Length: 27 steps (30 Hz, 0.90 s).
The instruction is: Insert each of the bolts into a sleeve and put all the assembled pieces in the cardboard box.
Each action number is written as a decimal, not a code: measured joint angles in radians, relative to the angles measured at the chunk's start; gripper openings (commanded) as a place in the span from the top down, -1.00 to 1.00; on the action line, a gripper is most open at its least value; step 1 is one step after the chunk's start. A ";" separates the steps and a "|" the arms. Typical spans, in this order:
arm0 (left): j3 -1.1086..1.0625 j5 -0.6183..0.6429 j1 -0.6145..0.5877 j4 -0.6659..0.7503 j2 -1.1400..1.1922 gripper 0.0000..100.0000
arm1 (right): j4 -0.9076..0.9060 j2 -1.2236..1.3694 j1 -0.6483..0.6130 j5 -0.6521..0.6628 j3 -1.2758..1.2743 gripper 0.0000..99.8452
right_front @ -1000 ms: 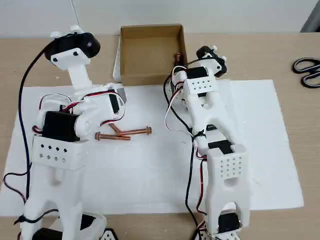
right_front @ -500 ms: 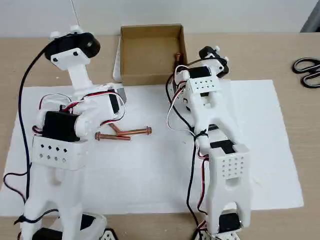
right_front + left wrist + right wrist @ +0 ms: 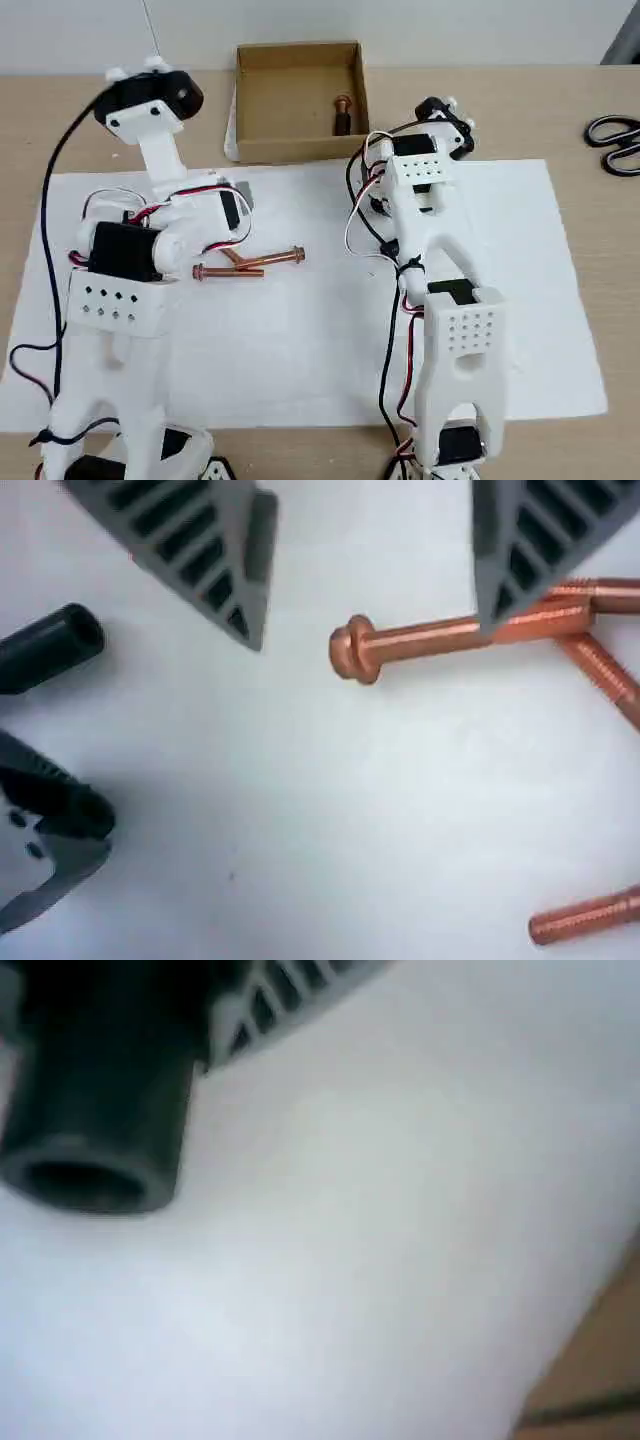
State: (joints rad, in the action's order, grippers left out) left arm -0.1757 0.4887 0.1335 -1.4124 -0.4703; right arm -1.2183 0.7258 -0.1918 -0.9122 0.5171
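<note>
High view takes in the wooden surface (image 3: 520, 100) and the white sheet (image 3: 300, 350) spread on it, with the left arm (image 3: 120, 290) and right arm (image 3: 455, 340) standing over the sheet. The left jaws hang wide apart over the sheet. The right jaws sit close over it, and I cannot tell whether they grip anything. Beyond both sets of jaws sits the cardboard box (image 3: 290, 150), with one assembled piece (image 3: 341, 115) inside, near the wall on the right arm's side. Three copper bolts (image 3: 450, 635) lie by the left jaws: one between them with its shank under one jaw, crossing a second, and the third apart. A black sleeve (image 3: 95, 1110) shows its open end just beside the right jaws, outside the left jaws.
</note>
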 measured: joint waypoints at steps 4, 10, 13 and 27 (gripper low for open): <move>-0.006 0.000 0.000 0.000 0.000 0.74 | -0.054 -0.038 -0.002 0.017 0.000 0.99; -0.006 0.000 0.000 0.000 0.000 0.74 | -0.146 -0.146 -0.012 0.020 0.000 0.99; -0.006 0.000 0.000 0.000 0.000 0.82 | -0.207 -0.226 -0.026 0.035 0.000 0.99; -0.006 0.000 0.000 0.000 -0.095 0.99 | -0.491 -0.657 -0.132 0.285 -0.094 0.99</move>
State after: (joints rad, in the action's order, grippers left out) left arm -0.1818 0.4887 0.1335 -1.4124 -0.5654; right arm -1.7093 0.0690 -0.3237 -0.6268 0.4235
